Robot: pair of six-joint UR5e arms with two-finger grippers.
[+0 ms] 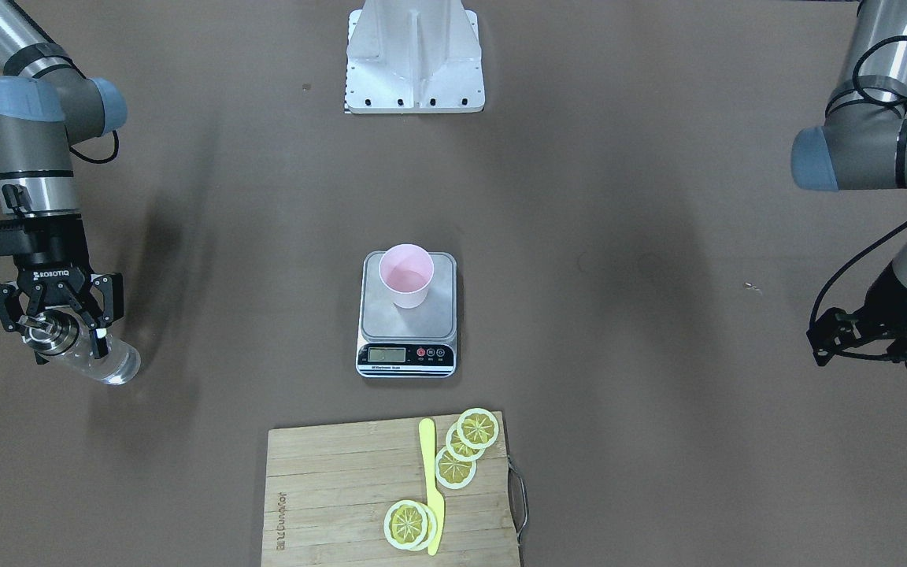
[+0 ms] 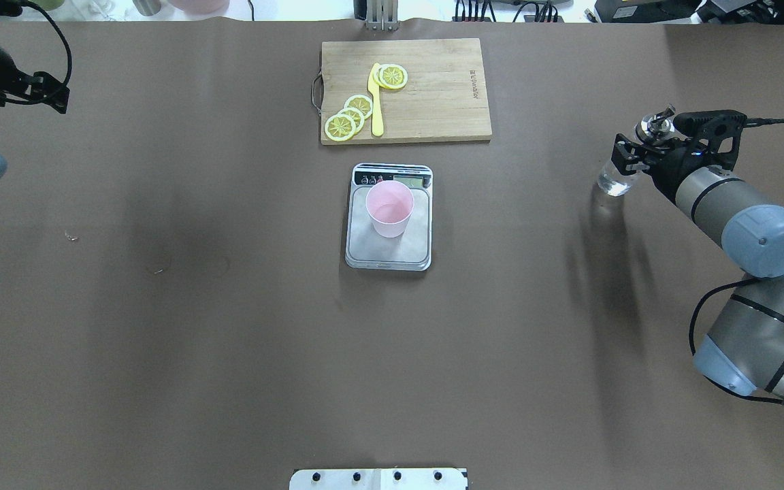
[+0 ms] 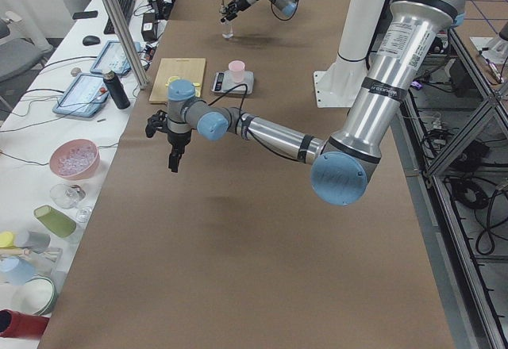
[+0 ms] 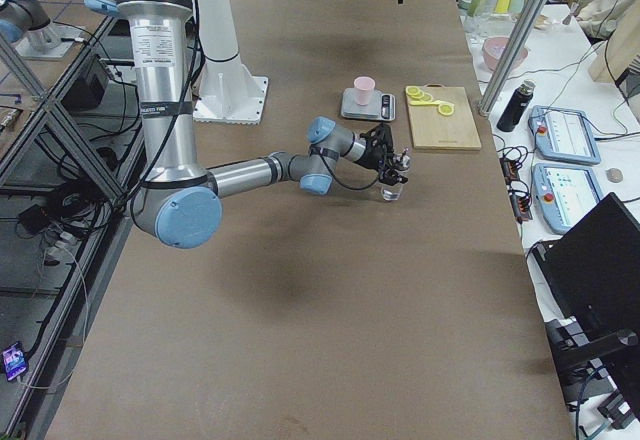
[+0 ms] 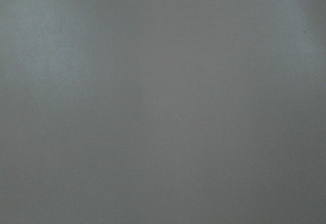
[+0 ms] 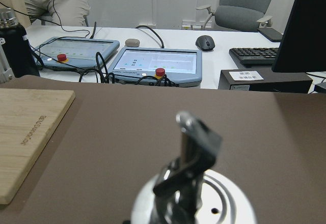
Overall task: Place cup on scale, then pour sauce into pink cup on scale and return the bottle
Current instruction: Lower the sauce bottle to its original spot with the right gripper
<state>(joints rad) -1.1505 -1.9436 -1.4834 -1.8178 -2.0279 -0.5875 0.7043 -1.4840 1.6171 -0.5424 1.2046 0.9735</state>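
From across the table you see a matte brown table cover (image 1: 619, 197), smooth and flat, with the white robot's base (image 1: 414, 63) at the far edge. The scale (image 1: 381, 319) sits mid-table. The pale pink cup (image 1: 406, 276) stands upright on its grey steel platform, and the black display strip faces you. On your side of the scale lies a bamboo board (image 1: 327, 488) carrying lemon slices (image 1: 477, 428) and a yellow knife (image 1: 431, 488). The right gripper (image 1: 62, 335) is clamped around the neck of the glass bottle (image 1: 95, 358), whose lower part holds the clear sauce (image 1: 116, 368). Bottle and scale are well apart, with only brown cover between them. The left gripper (image 1: 823, 339) is off at the opposite side, and you cannot tell how its fingers stand.

From overhead, the bottle sits level with the gap between board and scale, out toward the table's right-hand edge.

From the left end, a side bench along the table holds bowls and cups.

From the right end, the bottle's base is at the cover or just above it; you cannot tell which.

The left wrist camera shows only brown cover.

The right wrist camera shows the shiny silver spout close up and blurred. A board corner shows at the left, and past the table edge there is a white desk (image 6: 168, 35).
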